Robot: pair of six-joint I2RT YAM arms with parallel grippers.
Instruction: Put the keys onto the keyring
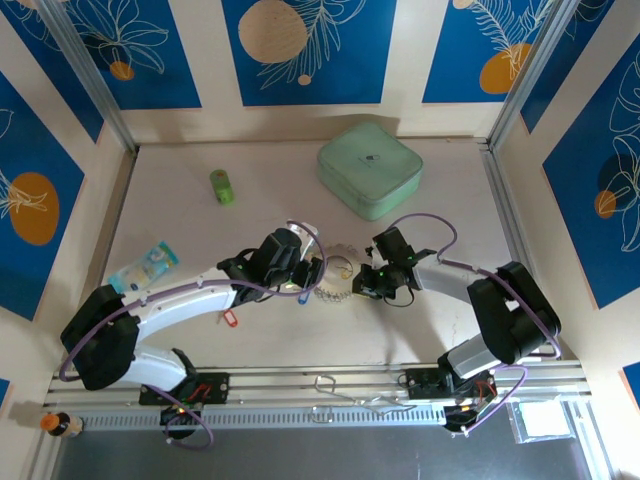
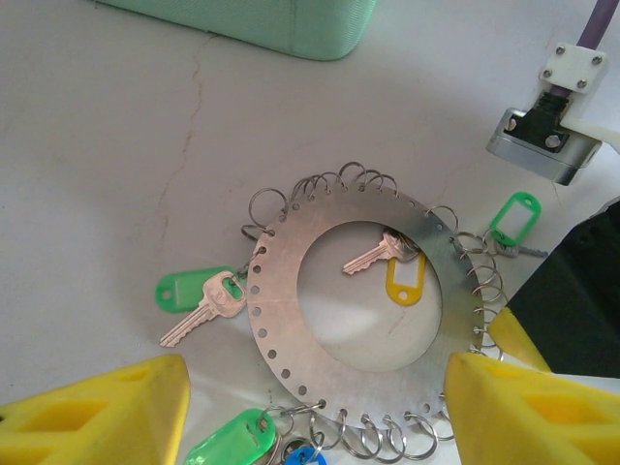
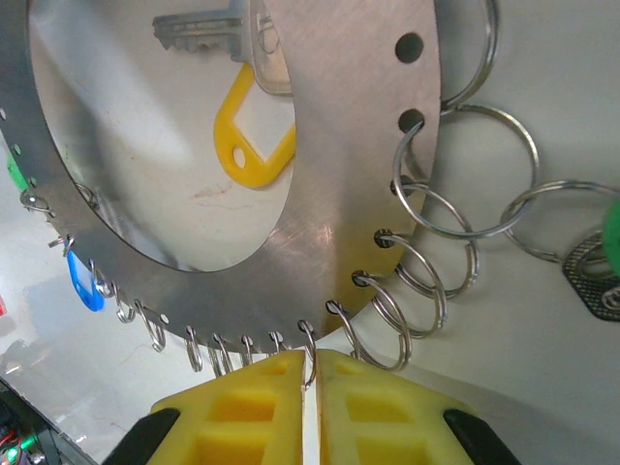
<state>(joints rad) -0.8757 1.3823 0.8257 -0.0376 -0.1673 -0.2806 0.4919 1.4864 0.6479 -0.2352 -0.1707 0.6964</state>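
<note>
The keyring is a flat silvery disc with a wide round opening, holes punched all along its edge and a small wire loop in most of them. It lies flat on the table on the near side of the pale green box, close to it but apart. Being round, it has no long axis, so what matters is its rim.

One split ring on that rim runs down into the slit between the yellow fingers of the right gripper. The fingers are almost together on it, so this arm appears to have the loop pinched. The left gripper hangs over the part of the rim on its own arm's side, its fingers spread wide and touching nothing.

Several keys seem hooked on. A green-tagged key points outward, and a yellow-tagged key lies inside the opening. What looks like a red-tagged key lies loose, farther from the box on the left arm's side, so that arm is the nearer one to it.
</note>
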